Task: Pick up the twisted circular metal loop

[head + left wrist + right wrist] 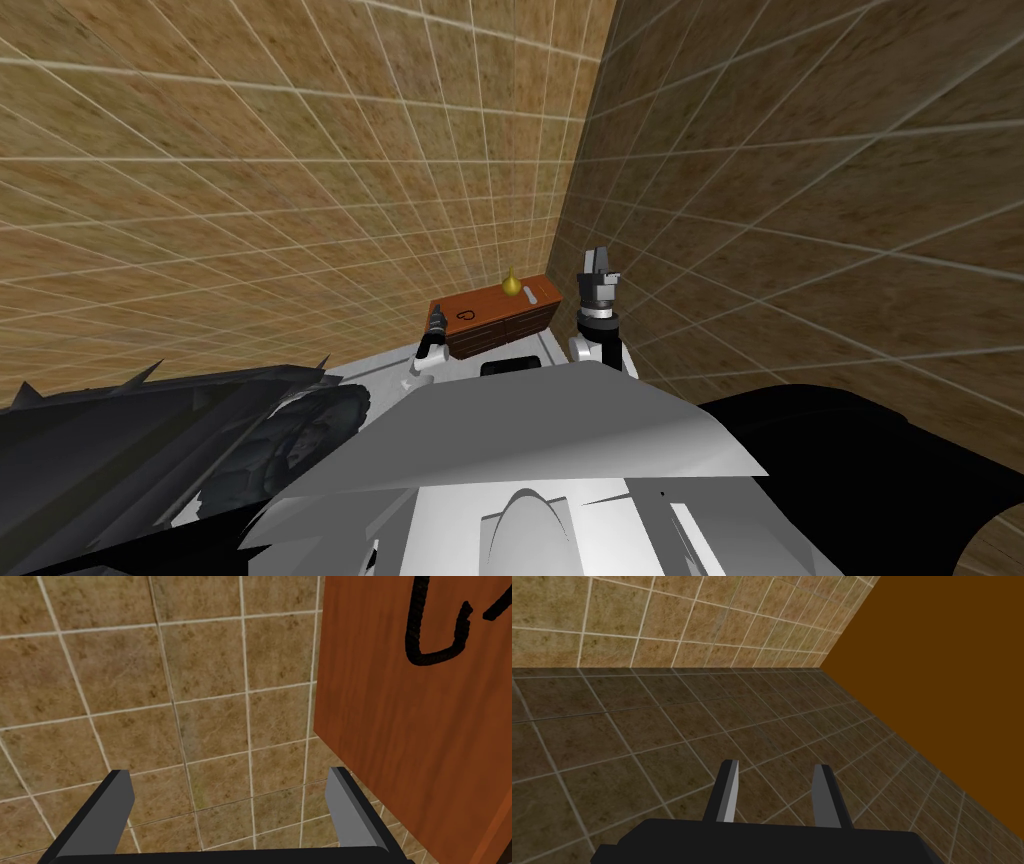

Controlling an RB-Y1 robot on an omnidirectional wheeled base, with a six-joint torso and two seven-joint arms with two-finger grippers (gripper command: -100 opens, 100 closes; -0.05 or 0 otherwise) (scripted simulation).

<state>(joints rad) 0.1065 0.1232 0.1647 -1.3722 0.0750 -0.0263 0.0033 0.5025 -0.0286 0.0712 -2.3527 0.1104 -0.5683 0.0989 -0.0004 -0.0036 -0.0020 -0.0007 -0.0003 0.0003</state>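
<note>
Flat even light, one wall (800, 200) shaded, edges splayed.

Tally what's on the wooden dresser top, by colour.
Black: 1, the twisted loop
Gold: 1, a bulb-shaped thing
White: 1, a short bar
Total: 3, all on the dresser

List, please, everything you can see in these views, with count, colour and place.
Twisted loop: one, black, flat on the cabinet top.
Vase: one, yellow, pear-shaped, at the top's back edge.
Small bar: one, pale grey, on the top beside the vase.
Cabinet: one, reddish-brown, with drawers, in the room's corner.
Jagged shape: one, dark grey, at my left; unidentifiable.
Left gripper: open, over brown tiles beside the cabinet's edge.
Right gripper: open, raised right of the cabinet.
</note>
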